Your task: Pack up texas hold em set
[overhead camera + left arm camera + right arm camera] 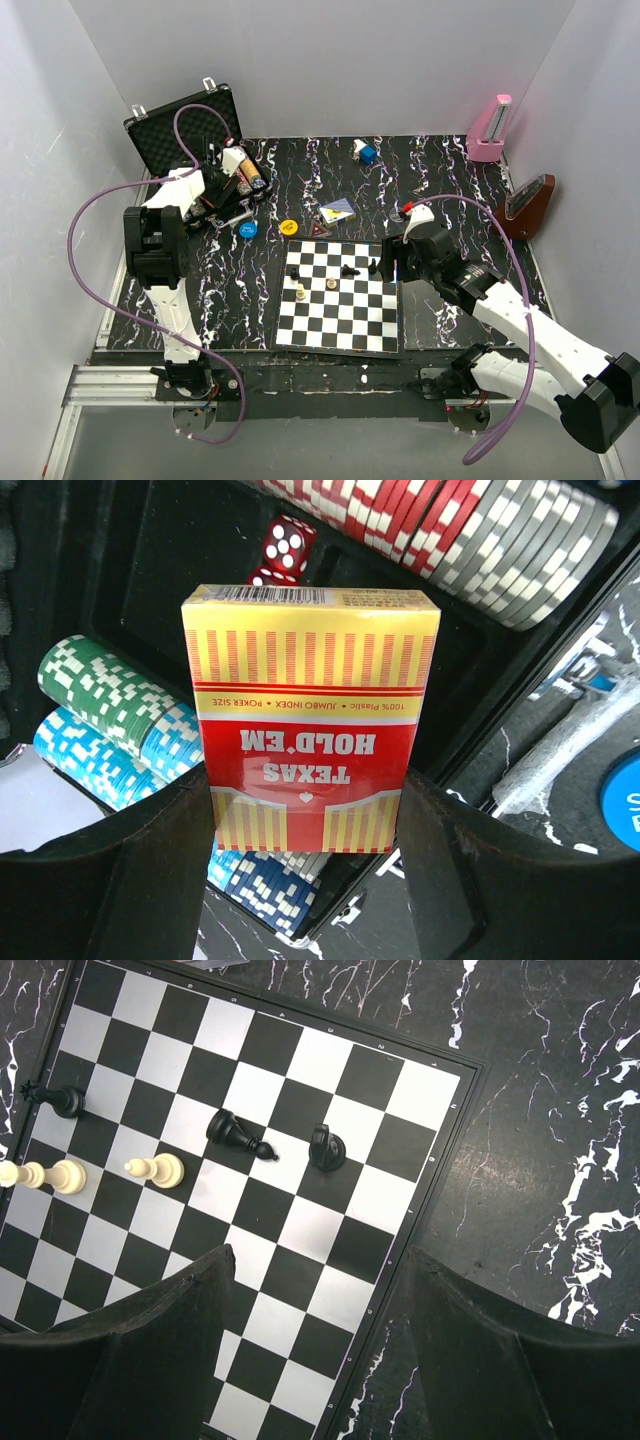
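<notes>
The black hinged case [185, 125] stands open at the back left, foam-lined lid up. My left gripper [232, 165] is over its tray, shut on the red-yellow card box [310, 720], held above the empty card slot. Rows of poker chips lie round it: green [100, 690], light blue [85, 760], dark blue [265, 890], red and grey [480, 530]. Red dice [285, 545] lie in the foam. A yellow disc [289, 228] and a blue disc [248, 229] lie on the table; the blue one also shows in the left wrist view [625, 805]. My right gripper [387, 262] is open and empty above the chessboard's right edge.
The chessboard [340, 298] with several pieces lies at the front centre; the right wrist view shows black pieces [240, 1135] and white pieces [155, 1170]. A pink metronome [490, 130] and a brown one [528, 205] stand at the right. Loose cards [335, 210] and a small blue-white object [364, 151] lie mid-table.
</notes>
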You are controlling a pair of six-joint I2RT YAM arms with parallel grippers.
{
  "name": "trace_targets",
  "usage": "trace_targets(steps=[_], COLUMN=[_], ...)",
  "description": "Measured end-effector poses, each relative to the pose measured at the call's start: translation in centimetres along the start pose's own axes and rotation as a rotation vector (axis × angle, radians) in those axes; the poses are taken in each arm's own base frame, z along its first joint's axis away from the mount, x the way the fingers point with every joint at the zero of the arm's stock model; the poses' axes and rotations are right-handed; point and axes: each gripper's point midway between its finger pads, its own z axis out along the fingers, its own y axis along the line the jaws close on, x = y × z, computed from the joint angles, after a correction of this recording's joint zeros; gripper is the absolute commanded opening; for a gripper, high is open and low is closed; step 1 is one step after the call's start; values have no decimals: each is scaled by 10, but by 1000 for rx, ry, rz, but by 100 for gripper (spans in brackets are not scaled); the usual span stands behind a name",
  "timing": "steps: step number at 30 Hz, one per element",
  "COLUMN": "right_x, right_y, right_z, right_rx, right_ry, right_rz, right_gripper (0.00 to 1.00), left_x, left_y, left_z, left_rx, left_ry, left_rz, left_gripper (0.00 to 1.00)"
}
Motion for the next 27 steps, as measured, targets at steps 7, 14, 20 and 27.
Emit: trace_targets(steps=[7, 14, 20, 27], right_x=[2, 6, 8, 9], right_y=[0, -1, -1, -1], right_z=[0, -1, -2, -2], right_rx=[2, 8, 8, 10], right_ry=[8, 26, 32, 37], right_rz=[6, 23, 31, 40], right_gripper=[75, 75, 75, 75], left_x=[2, 0, 2, 2], left_y=[1, -2, -3, -4], left_z=[5, 8, 10, 10], left_rx=[6, 22, 28, 29], left_ry=[-23, -42, -42, -42], left_rz=[25, 54, 82, 77], left_gripper=[6, 10, 31, 62])
